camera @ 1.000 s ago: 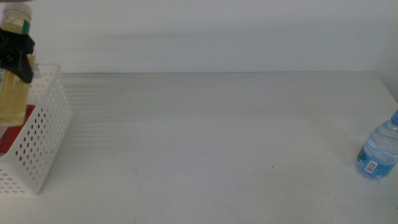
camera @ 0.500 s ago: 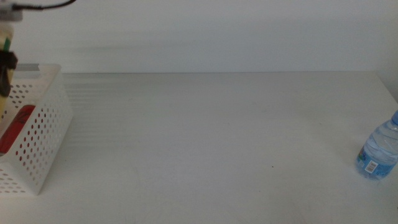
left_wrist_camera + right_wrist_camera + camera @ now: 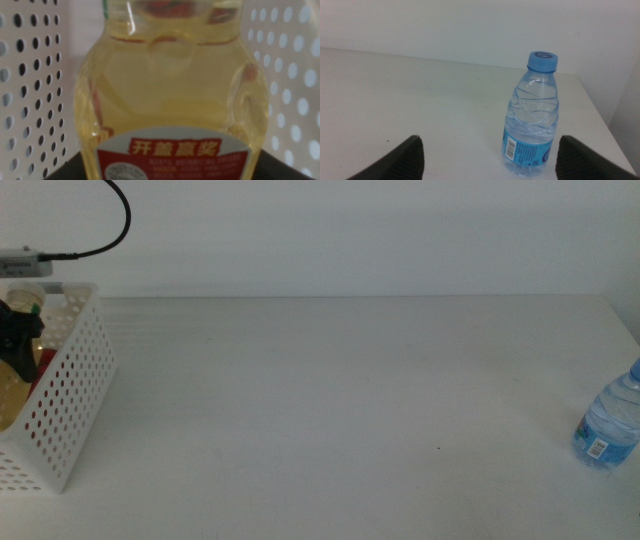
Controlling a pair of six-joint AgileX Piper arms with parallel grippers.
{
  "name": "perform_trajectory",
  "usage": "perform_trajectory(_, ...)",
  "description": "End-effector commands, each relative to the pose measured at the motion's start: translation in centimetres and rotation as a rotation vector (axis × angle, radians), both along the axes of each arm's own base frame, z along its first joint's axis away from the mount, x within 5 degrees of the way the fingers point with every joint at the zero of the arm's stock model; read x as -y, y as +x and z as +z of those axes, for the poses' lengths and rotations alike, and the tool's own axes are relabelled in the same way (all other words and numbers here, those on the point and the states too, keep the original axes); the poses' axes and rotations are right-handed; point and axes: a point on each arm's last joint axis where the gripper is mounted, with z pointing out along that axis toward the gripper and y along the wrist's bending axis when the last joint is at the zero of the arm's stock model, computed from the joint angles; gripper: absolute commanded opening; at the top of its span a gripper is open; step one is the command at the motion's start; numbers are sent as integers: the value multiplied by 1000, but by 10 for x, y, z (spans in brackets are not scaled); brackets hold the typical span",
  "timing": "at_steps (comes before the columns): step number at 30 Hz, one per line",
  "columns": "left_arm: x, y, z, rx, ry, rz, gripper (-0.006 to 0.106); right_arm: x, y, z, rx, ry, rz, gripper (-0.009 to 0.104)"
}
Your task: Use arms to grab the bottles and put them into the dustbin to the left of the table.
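Middle view: left gripper [image 3: 16,340] jaws pinching yellow-liquid plastic bottle [image 3: 170,95] inside white perforated plastic dustbin [image 3: 70,395].
Right gripper [image 3: 490,150]: jaws spread, clear blue-capped water bottle [image 3: 532,112] upright between, on white surface [image 3: 340,400].

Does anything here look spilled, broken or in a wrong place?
Nothing stands out. The water bottle stands upright and capped on the table, no spill visible. The left claw holds the yellow bottle inside the dustbin, beside something red.

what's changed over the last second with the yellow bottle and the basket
The left gripper has lowered the yellow bottle from above the rim down into the dustbin, still gripping it. The water bottle and the open right gripper stayed put.
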Motion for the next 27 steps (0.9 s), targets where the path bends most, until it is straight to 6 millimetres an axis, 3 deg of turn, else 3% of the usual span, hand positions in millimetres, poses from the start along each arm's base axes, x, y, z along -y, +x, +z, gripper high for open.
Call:
perform_trajectory(1, 4, -8, 30, 37, 4, -1, -5, 1, -2, 11, 113, -8, -10, 70)
perform_trajectory(9, 6, 1, 9, -13, -11, -12, -5, 1, -2, 11, 113, -8, -10, 70)
perform_trajectory(13, 8, 4, 4, -26, -7, -20, 3, 1, -2, 11, 113, -8, -10, 70)
perform_trajectory(16, 7, 6, 4, -5, -2, -21, 18, 1, -2, 11, 113, -8, -10, 70)
perform_trajectory(17, 7, 7, 4, 6, 2, -21, 38, 1, -2, 11, 113, -8, -10, 70)
perform_trajectory(18, 7, 7, 6, 11, 1, -12, 66, 1, -2, 11, 113, -8, -10, 70)
perform_trajectory(21, 5, 4, 19, 40, 25, 67, 77, 1, -2, 11, 113, -8, -10, 70)
perform_trajectory(27, 13, -7, 56, 119, 57, 72, 77, 1, -2, 11, 113, -8, -10, 70)
